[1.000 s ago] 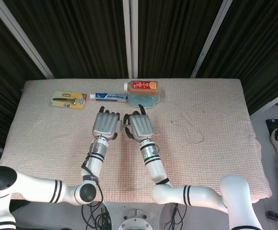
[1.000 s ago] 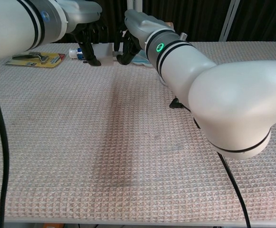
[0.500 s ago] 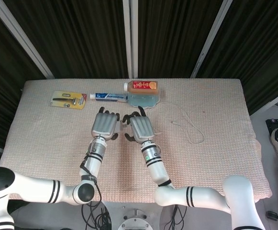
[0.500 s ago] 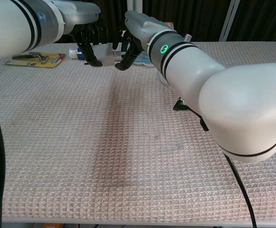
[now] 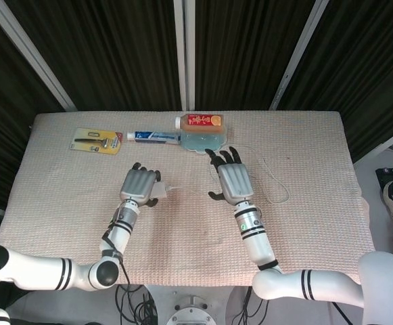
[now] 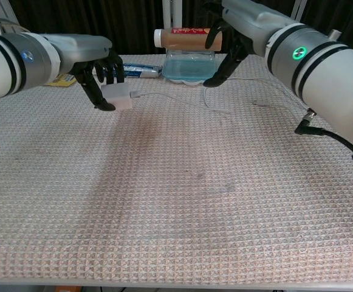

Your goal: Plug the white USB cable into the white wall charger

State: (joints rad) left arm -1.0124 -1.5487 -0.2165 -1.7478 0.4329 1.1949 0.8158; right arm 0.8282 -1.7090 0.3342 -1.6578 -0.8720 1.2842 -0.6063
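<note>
The white wall charger (image 6: 116, 96) is just above the cloth at the left, gripped from above by my left hand (image 6: 97, 68). In the head view the charger (image 5: 157, 193) peeks out at the right edge of my left hand (image 5: 139, 187). The white USB cable (image 6: 215, 111) runs from the charger's right side across the cloth, and its plug meets the charger body. Further right the cable (image 5: 276, 180) curls into a loop. My right hand (image 5: 233, 179) hovers over the cable's middle stretch with fingers spread and nothing in it; in the chest view it (image 6: 234, 33) is raised.
Along the far edge lie a bottle with a red label (image 5: 199, 121), a pale blue clear tray (image 5: 203, 141), a toothpaste tube (image 5: 154, 136) and a carded razor (image 5: 96, 141). A woven cloth (image 6: 176, 207) covers the table.
The hands, close together before, have separated. My right hand has let go, opened and moved right. My left hand has moved slightly left with the charger, the cable trailing from it.
</note>
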